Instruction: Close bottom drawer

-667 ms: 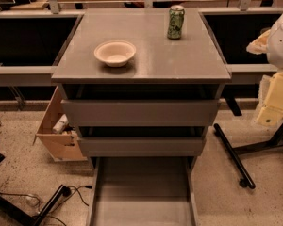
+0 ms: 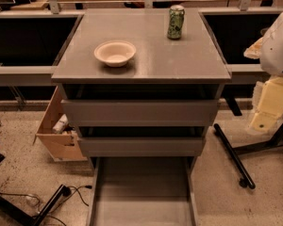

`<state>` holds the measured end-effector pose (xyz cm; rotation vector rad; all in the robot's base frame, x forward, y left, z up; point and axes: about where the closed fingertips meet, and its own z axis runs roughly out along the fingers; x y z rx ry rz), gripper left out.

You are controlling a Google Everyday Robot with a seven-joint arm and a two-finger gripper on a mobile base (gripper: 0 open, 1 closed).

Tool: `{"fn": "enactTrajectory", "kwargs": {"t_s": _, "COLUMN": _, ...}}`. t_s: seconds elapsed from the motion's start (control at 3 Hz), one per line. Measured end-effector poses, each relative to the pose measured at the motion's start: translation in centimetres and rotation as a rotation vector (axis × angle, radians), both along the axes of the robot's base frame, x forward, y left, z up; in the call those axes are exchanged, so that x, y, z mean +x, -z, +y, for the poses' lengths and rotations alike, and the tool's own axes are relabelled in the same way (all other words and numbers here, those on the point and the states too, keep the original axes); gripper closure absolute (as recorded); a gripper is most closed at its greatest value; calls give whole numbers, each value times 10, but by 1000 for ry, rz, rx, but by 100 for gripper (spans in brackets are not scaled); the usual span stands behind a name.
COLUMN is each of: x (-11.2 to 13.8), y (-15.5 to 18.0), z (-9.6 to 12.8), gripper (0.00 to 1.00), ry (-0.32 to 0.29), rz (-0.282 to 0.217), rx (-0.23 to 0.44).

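Observation:
The bottom drawer [image 2: 142, 197] is pulled far out of the grey cabinet [image 2: 141, 65] towards me. It is a long shallow grey tray, its inside bare, and its front end runs out of the picture at the bottom. The two wider drawer fronts [image 2: 140, 112] above it stand slightly out from the cabinet. My gripper [image 2: 266, 112] shows as a cream part under the white arm [image 2: 279, 41] at the right edge. It is to the right of the cabinet, level with the upper drawers, well apart from the bottom drawer and touching nothing.
A white bowl [image 2: 115, 53] and a green can [image 2: 176, 22] stand on the cabinet top. A tan wooden box [image 2: 59, 133] leans by the cabinet's left side. A black stand leg [image 2: 233, 157] lies on the floor at right. Cables [image 2: 61, 194] lie at bottom left.

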<state>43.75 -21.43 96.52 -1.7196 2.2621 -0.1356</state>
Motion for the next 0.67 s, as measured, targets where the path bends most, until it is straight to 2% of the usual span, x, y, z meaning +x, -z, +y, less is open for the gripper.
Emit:
{"fn": "enactTrajectory", "kwargs": {"t_s": 0.33, "x": -11, "y": 41, "z": 3, "gripper": 0, "ry": 23, "rz": 22, "rx": 10}}
{"fn": "enactTrajectory", "kwargs": {"t_s": 0.67, "x": -22, "y": 107, "z": 3, "gripper": 0, "ry": 25, "rz": 62, "rx": -22}}
